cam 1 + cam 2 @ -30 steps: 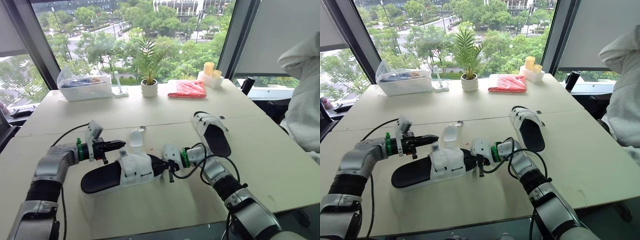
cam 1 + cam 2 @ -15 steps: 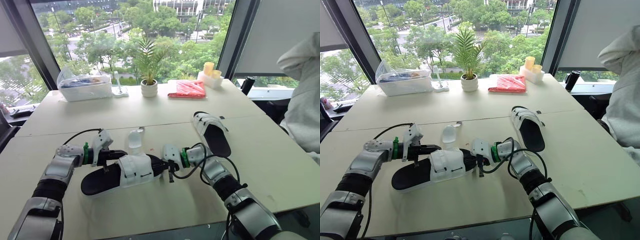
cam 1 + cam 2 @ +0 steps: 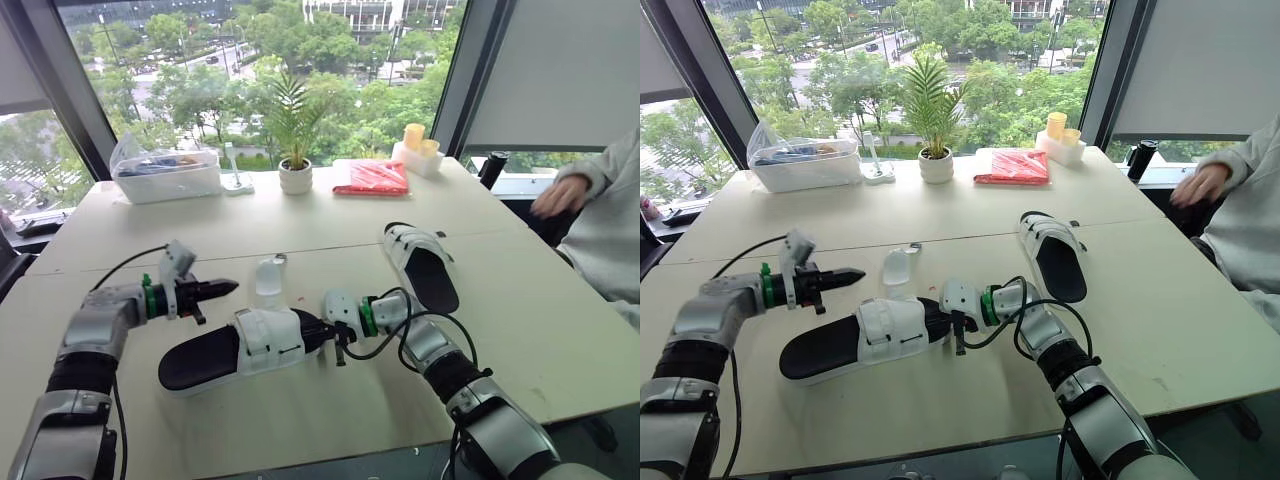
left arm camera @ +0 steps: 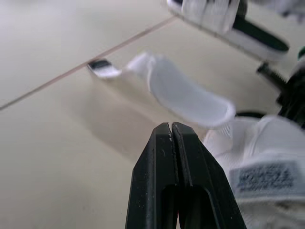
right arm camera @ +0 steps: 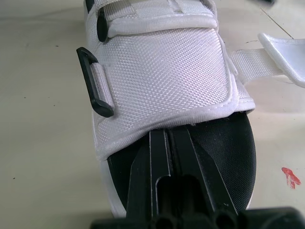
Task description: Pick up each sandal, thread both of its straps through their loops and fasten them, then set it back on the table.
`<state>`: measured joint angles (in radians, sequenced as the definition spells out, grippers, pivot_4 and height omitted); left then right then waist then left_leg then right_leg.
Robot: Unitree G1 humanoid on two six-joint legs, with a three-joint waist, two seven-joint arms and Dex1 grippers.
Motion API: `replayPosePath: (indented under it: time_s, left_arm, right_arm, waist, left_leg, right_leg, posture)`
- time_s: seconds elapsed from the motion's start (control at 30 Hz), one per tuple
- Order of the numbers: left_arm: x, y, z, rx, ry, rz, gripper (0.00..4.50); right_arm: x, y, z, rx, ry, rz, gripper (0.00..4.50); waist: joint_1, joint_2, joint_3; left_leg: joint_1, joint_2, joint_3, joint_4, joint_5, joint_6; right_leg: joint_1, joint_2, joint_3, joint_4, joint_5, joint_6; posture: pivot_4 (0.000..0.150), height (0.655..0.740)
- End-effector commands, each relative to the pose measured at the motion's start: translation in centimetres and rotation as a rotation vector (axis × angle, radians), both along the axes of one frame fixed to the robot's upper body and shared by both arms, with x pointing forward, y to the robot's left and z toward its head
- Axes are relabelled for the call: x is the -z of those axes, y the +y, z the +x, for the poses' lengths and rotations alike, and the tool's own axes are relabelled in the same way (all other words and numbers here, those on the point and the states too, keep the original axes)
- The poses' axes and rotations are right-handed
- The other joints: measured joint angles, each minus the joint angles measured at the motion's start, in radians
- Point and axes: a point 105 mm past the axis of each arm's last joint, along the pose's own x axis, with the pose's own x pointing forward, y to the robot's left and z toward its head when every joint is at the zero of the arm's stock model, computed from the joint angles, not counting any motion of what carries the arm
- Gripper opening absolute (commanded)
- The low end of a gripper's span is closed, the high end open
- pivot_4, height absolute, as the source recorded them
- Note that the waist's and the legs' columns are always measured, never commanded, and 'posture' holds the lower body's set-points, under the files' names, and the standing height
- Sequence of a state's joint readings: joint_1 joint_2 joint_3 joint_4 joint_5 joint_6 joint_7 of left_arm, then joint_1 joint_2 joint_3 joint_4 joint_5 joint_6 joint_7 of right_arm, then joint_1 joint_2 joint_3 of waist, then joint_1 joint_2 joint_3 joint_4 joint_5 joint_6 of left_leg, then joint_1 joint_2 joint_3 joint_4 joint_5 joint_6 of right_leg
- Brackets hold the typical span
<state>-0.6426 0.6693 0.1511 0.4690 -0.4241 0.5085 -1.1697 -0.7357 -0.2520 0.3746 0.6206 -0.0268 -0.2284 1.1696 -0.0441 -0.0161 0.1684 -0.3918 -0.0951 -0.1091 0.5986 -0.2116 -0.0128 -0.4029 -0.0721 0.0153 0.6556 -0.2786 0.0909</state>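
Note:
The near sandal (image 3: 215,352), black-soled with white straps, lies flat on the table. One loose white strap (image 3: 267,277) stands up from its far side, also seen as a curved strap (image 4: 186,93) in the left wrist view. My left gripper (image 3: 228,287) is shut and empty, hovering left of that strap and apart from it. My right gripper (image 3: 310,330) is shut, its tips resting on the black footbed at the toe, just under the front strap (image 5: 162,71). A black loop (image 5: 95,81) shows on the strap's side. The second sandal (image 3: 422,262) lies further back on the right.
At the far edge stand a clear plastic box (image 3: 165,172), a potted plant (image 3: 297,176), a red packet (image 3: 372,176) and yellow cups (image 3: 420,148). A person's hand (image 3: 560,192) is at the table's right edge. A black cable (image 3: 425,325) loops by my right arm.
My left gripper reached in to the sandal's strap half a second ago, then drew back to the left. The person's hand has come into view on the right.

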Motion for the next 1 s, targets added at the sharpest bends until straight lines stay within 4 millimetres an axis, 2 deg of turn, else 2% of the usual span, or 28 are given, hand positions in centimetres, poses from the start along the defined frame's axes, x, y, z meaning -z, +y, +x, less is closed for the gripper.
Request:
replayPosePath:
  time_s: [0.03, 0.1, 0.2, 0.33, 0.43, 0.73, 0.87, 1.0]
  left_arm:
    - [-2.6, -1.1, -0.1, 0.028, -0.009, -0.131, 0.04]
    - [-2.2, -1.8, 0.3, 0.022, 0.038, -0.188, 0.04]
    - [-0.9, -2.8, 0.5, 0.032, 0.099, -0.199, 0.90]
    - [0.2, -4.0, 0.6, 0.069, 0.165, -0.201, 2.92]
    - [0.2, -4.1, 0.8, 0.074, 0.178, -0.197, 4.47]
    - [0.8, -2.3, 1.0, 0.026, 0.201, -0.197, 4.47]
    - [2.3, -3.4, 1.3, 0.033, 0.226, -0.185, 4.47]
    - [2.4, -5.8, 2.6, 0.048, 0.247, -0.268, 4.47]
  right_arm:
    - [1.4, 0.3, -0.7, -0.022, 0.047, -0.033, 0.00]
    - [1.2, 0.3, -0.7, -0.022, 0.044, -0.032, 0.00]
    - [1.1, 0.3, -0.8, -0.021, 0.040, -0.033, 0.00]
    - [1.2, 0.3, -0.8, -0.018, 0.040, -0.038, 0.00]
    - [1.0, 0.4, -0.7, -0.012, 0.033, -0.036, 0.00]
    - [0.7, 0.4, -0.4, -0.001, 0.021, -0.037, 0.00]
    - [0.9, 0.3, -0.5, -0.003, 0.025, -0.044, 0.00]
    - [1.0, 0.1, -0.4, -0.002, 0.024, -0.050, 0.00]
  waist:
    - [0.000, 0.000, 0.000]
    - [0.000, 0.000, 0.000]
    - [-0.001, 0.000, 0.000]
    - [0.000, 0.000, 0.000]
    - [0.000, 0.000, 0.000]
    - [-0.001, 0.000, 0.000]
    - [0.001, 0.000, 0.000]
    - [0.002, -0.001, 0.000]
  left_leg:
    - [0.000, 0.000, 0.000, 0.000, 0.000, 0.000]
    - [0.000, 0.000, 0.000, 0.000, 0.000, 0.000]
    - [0.000, 0.000, 0.000, 0.000, 0.000, 0.000]
    - [0.000, 0.000, 0.000, 0.000, 0.000, 0.000]
    - [0.000, 0.000, 0.000, 0.001, 0.000, -0.001]
    - [0.000, 0.000, 0.000, 0.001, 0.000, -0.001]
    - [0.000, 0.000, 0.000, 0.001, 0.001, -0.001]
    - [0.000, 0.000, 0.000, 0.001, 0.001, -0.001]
  right_leg:
    - [0.000, 0.000, 0.000, 0.000, 0.000, 0.000]
    - [0.000, 0.000, 0.000, 0.000, 0.000, 0.000]
    - [0.000, 0.000, 0.000, 0.000, 0.000, 0.000]
    - [0.000, 0.000, 0.000, 0.000, 0.000, 0.000]
    - [0.000, 0.000, 0.000, 0.000, 0.000, 0.000]
    - [0.000, 0.001, 0.001, 0.001, 0.000, 0.000]
    - [0.000, 0.001, 0.001, 0.001, 0.000, 0.000]
    - [0.000, 0.001, 0.000, 0.001, 0.000, 0.000]
  posture:
    - [0.150, 0.7400]
    - [0.150, 0.7400]
    - [0.150, 0.7400]
    - [0.150, 0.7400]
    - [0.150, 0.7400]
    - [0.150, 0.7400]
    - [0.150, 0.7400]
    - [0.150, 0.7400]
